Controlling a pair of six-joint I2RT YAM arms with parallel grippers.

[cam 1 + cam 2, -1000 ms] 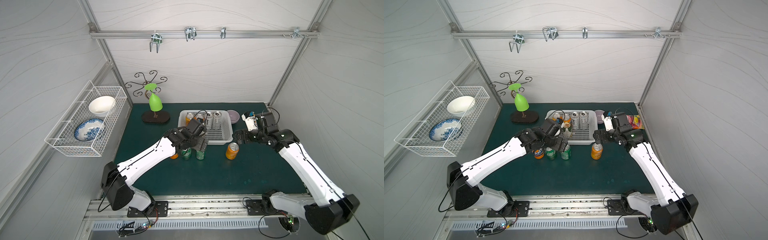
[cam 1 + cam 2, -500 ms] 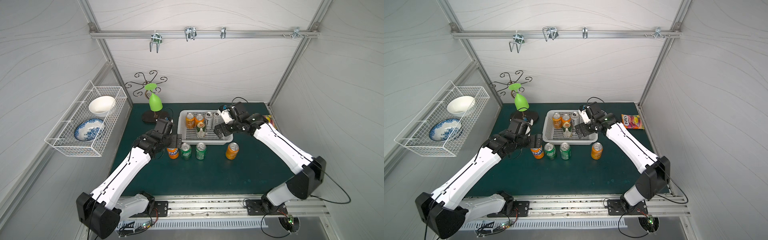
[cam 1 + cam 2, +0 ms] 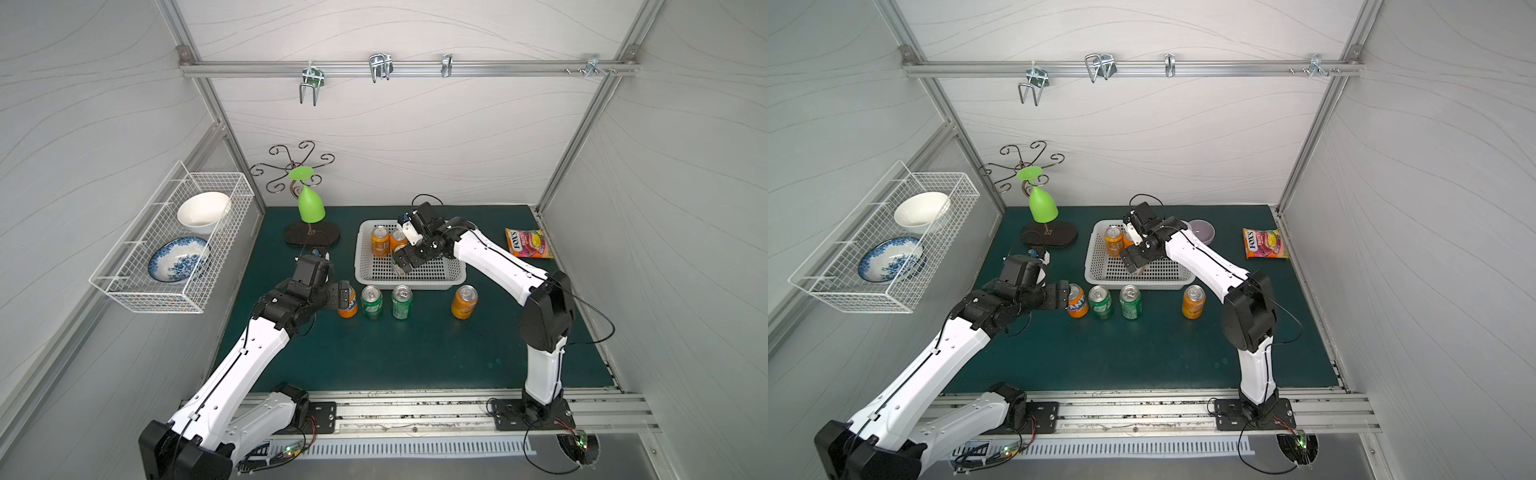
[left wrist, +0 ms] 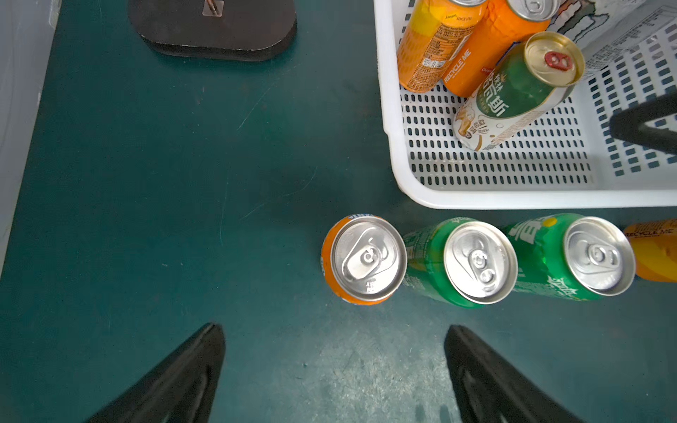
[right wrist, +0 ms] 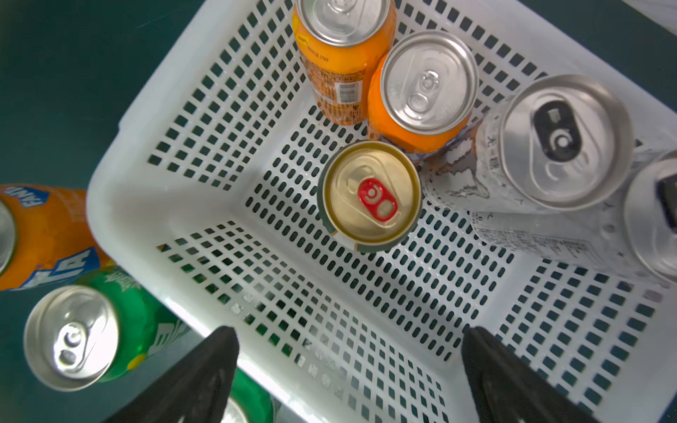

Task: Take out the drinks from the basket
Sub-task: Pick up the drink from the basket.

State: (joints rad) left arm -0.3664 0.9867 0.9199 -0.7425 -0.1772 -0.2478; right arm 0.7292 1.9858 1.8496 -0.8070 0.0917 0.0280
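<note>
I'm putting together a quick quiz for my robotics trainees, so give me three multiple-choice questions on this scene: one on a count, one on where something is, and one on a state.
1. How many metal drink cans stand on the dark green mat outside the white perforated plastic basket?
A) two B) four C) six

2. Where is the green-white can with the gold top?
A) on the mat B) inside the basket C) held in the air

3. How do the jaws of the right gripper stand?
A) open and empty B) shut on a can C) shut and empty

Answers:
1. B: two orange and two green cans stand in a row in front of the basket.
2. B: it stands upright on the basket's perforated floor.
3. A: the jaws stand wide apart with nothing between them.
</note>
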